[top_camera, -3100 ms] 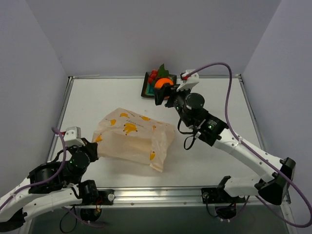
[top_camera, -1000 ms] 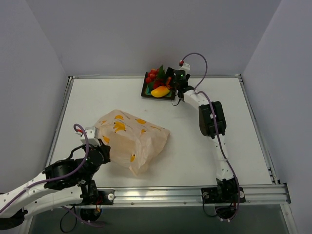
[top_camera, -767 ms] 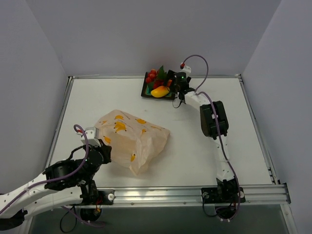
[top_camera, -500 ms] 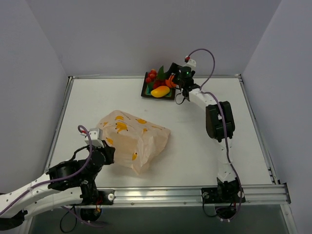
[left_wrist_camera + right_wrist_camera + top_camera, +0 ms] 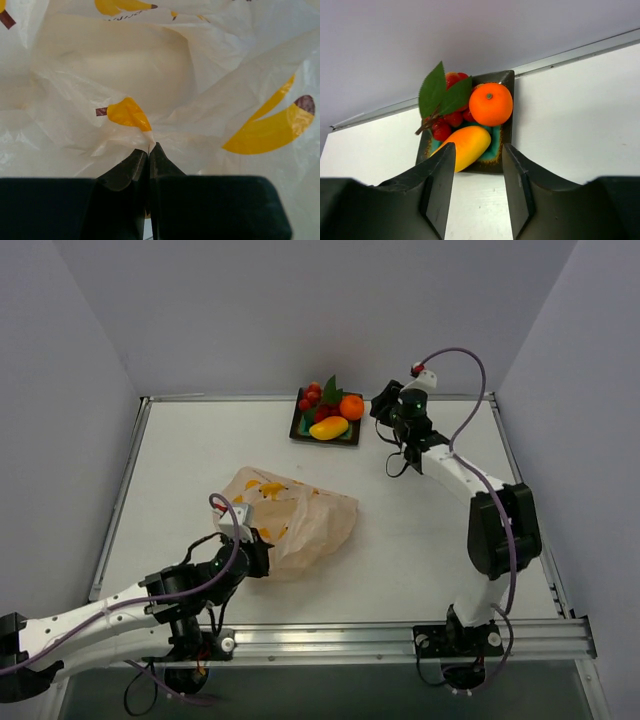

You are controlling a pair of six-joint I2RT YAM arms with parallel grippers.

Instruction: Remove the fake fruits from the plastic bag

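Since the earlier view, the right hand (image 5: 384, 402) (image 5: 477, 150) has been drawn back from the square dark tray (image 5: 353, 437) (image 5: 507, 80) at the far edge of the counter (image 5: 200, 445), jaws parted and empty. On the tray lie the round orange (image 5: 351, 406) (image 5: 490, 104), yellow-orange mango (image 5: 328, 427) (image 5: 465, 145) and red grape cluster (image 5: 313, 395) (image 5: 447, 125). The crinkly peach banana-printed plastic bag (image 5: 305, 515) (image 5: 150, 65), towards the near edge, is pinched by the closed left hand (image 5: 255, 552) (image 5: 148, 150).

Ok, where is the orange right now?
Top view: the orange sits on the dark tray at the far edge of the table, right of the grape cluster and just behind the mango.
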